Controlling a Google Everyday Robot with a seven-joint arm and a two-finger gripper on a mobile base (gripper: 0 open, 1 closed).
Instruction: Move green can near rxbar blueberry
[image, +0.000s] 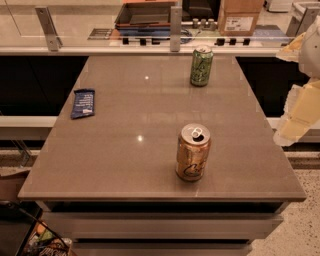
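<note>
Grey-brown worktop (125, 165), smooth and glossy, with a counter rail and a cardboard box (239, 17) behind it.

- Green can (201, 66): upright at the far edge, right of centre, standing alone.
- Rxbar blueberry (83, 103): flat near the left edge, well apart from the green can.
- Orange-gold can (193, 152): upright toward the near edge, tab opened. Not part of the job, but it stands between the near side and the far can.
- Gripper (292, 125): off the right edge of the worktop, above floor level, near nothing. The jaws are released.

Handling, as a judgement: thin metal wall, stiff enough but dentable, slick. Weight unknown, since I cannot tell whether it is full. Best taken around mid-body with moderate squeeze and kept upright. A tall narrow thing like this would tip if nudged at the rim.

Task not yet begun.
</note>
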